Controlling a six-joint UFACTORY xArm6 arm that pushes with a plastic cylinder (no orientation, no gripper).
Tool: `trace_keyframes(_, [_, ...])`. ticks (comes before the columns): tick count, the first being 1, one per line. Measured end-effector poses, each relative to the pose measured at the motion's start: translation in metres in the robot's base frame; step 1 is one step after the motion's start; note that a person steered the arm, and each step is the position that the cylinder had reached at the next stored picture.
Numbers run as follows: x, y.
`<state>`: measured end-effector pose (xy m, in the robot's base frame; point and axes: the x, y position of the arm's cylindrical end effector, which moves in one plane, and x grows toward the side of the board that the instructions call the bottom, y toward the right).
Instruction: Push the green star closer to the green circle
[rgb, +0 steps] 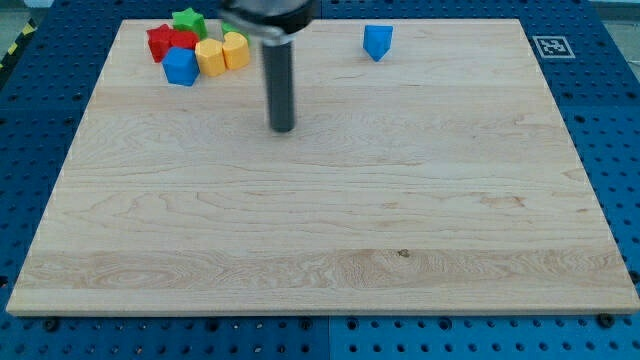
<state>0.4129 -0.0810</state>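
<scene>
The green star-shaped block (188, 20) sits at the view's top left of the bench, at the upper edge of a tight cluster. Touching or just beside it are a red block (166, 42) of uneven shape, a blue block (181, 66) below that, and two yellow blocks: a yellow block (210, 57) in the middle and a second yellow block (235, 48) to its right. We judge they are bunched because pushing has gathered them, though the frame cannot confirm it.

We cannot make out the green circle; a sliver of green (228, 22) shows at the edge of the dark arm housing above the second yellow block, and that may be it, mostly hidden.

There is no pincer on this rig, so spread or pressed together does not apply; we work with a straight dark rod. Our tip (283, 128) rests on the light wooden bench (330, 230), well apart from the cluster, below and to its right.

A lone blue block (377, 41) stands apart toward the view's top centre-right.

We judge the push has not begun.
</scene>
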Motion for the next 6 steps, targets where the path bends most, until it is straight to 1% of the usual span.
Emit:
trace_keyframes(1, [0.0,-0.079])
trace_keyframes(2, [-0.028,-0.167])
trace_keyframes(3, [-0.077,-0.222])
trace_keyframes(4, [-0.09,-0.224])
trace_keyframes(5, [-0.167,-0.219])
trace_keyframes(6, [-0.22,-0.193])
